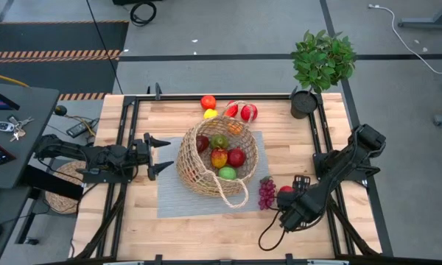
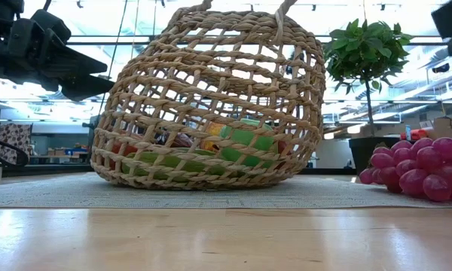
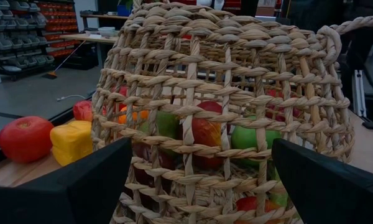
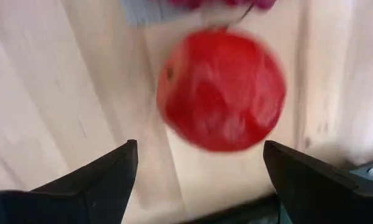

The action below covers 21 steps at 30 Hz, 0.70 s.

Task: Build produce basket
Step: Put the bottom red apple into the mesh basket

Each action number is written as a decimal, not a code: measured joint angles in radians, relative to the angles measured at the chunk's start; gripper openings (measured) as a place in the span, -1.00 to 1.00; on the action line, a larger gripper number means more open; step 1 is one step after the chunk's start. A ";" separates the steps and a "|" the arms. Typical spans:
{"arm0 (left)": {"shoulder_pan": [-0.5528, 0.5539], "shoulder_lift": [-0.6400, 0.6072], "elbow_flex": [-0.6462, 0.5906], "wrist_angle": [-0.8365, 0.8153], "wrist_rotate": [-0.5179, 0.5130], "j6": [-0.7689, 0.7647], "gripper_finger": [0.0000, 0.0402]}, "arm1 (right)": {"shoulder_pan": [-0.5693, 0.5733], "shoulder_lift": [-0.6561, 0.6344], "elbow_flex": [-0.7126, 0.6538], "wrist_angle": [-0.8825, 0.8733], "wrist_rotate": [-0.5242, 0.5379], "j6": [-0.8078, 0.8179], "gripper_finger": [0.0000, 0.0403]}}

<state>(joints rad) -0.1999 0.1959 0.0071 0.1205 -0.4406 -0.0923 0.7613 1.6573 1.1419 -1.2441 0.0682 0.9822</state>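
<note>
— Two spread fingers of the right pincer [image 4: 196, 180] flank a red apple [image 4: 221, 87] on the worktop [image 1: 206, 235] by the grapes [image 1: 267, 193]; closing off-centre could roll it away.

— Left pincer [image 1: 160, 156], also spread, faces the basket [image 1: 217, 165] mid-mat; a nudge might tip it. No readable writing.
</note>
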 joint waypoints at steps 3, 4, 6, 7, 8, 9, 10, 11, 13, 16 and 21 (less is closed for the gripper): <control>0.000 0.000 0.000 0.000 0.000 0.000 0.96 | 0.019 -0.011 0.001 0.015 0.106 0.021 0.74; 0.000 0.000 0.000 0.000 0.000 0.000 0.96 | 0.027 -0.010 0.000 0.014 0.146 0.032 0.74; 0.000 0.000 0.000 0.000 0.000 0.000 0.96 | 0.039 -0.010 -0.005 0.014 0.208 0.050 0.74; 0.000 0.000 0.000 0.000 0.000 0.000 0.96 | 0.043 -0.009 -0.012 0.018 0.228 0.068 0.74; 0.000 0.000 0.000 0.000 0.000 0.000 0.96 | 0.045 -0.008 -0.019 0.017 0.241 0.092 0.74; 0.000 0.000 0.000 0.000 0.000 0.000 0.96 | 0.045 -0.008 -0.026 0.015 0.250 0.121 0.74; 0.000 0.000 0.000 0.000 0.000 0.000 0.96 | 0.047 -0.008 -0.030 0.015 0.253 0.144 0.74; 0.000 0.000 0.000 0.000 0.000 0.000 0.96 | 0.048 -0.008 -0.034 0.019 0.257 0.162 0.74; 0.000 0.000 0.000 0.000 0.000 0.000 0.96 | 0.055 -0.008 -0.041 0.028 0.289 0.200 0.75; 0.000 0.000 0.000 0.000 0.000 0.000 0.96 | 0.078 -0.008 -0.046 0.043 0.348 0.249 0.78; 0.000 0.000 0.000 0.000 0.000 0.000 0.96 | 0.136 -0.009 -0.046 0.043 0.432 0.307 0.85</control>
<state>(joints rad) -0.1999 0.1959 0.0071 0.1207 -0.4406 -0.0921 0.8974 1.6485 1.0958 -1.2011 0.4999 1.2896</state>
